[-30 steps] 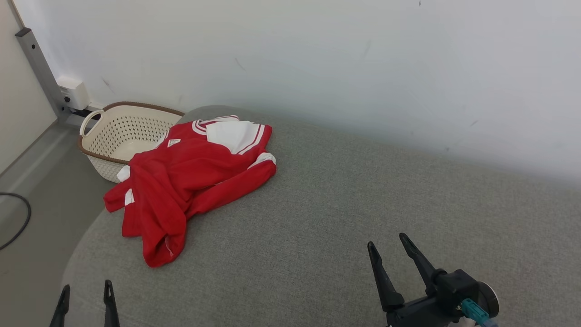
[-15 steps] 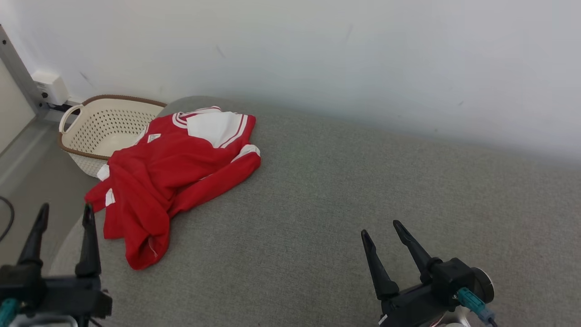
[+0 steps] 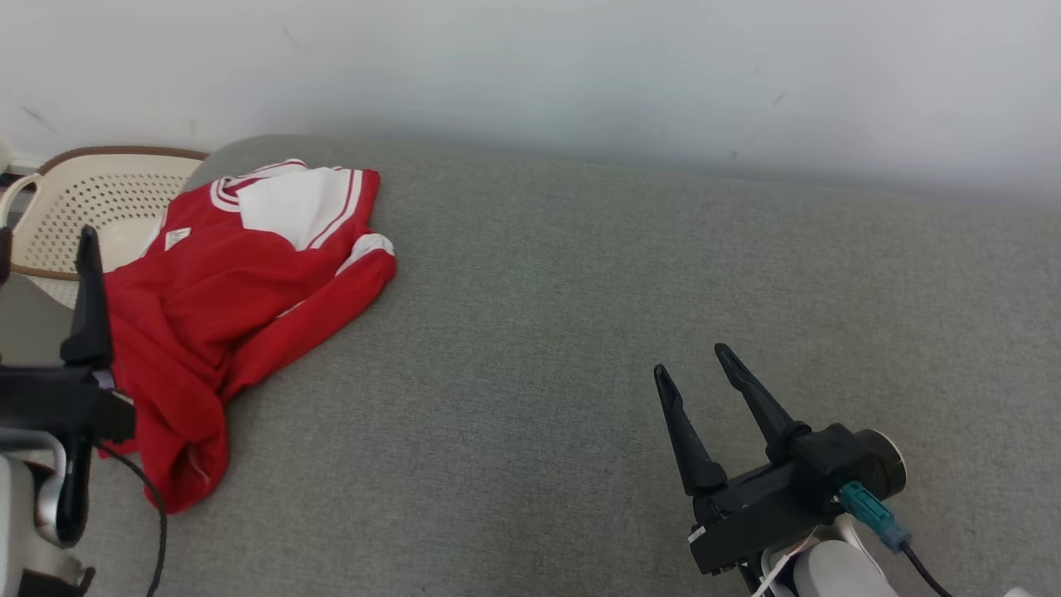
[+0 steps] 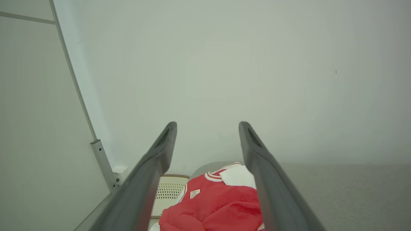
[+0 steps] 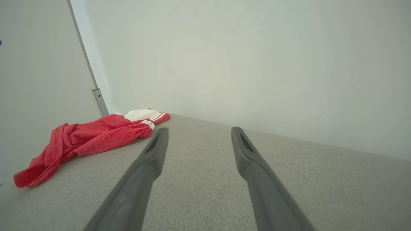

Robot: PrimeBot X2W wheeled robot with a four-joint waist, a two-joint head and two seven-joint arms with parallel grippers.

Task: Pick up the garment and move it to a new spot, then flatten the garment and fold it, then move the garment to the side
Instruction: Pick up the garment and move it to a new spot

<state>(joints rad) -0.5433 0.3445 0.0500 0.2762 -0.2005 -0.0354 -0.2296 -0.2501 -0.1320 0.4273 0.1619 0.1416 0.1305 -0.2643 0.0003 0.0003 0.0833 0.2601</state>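
Note:
The garment [image 3: 240,282] is a red top with white shoulder panels and striped trim, lying crumpled at the left end of the grey padded surface [image 3: 580,290]. My left gripper [image 3: 43,236] stands open at the garment's left edge, fingers apart with nothing between them. In the left wrist view its gripper [image 4: 208,123] points over the garment [image 4: 218,205] toward the wall. My right gripper [image 3: 690,358] is open above bare surface at the lower right, well away from the garment. In the right wrist view that gripper [image 5: 199,129] is empty and the garment [image 5: 86,138] lies far left.
A cream perforated basket [image 3: 83,199] with a brown rim stands on the floor just beyond the surface's left end, behind the garment; it also appears as the basket [image 4: 168,191] in the left wrist view. A white wall [image 3: 530,66] closes the far side. The surface's rounded left edge is near.
The head camera has shifted, so everything sits further left and higher. My left gripper has risen from the bottom edge to beside the garment. The garment lies as before.

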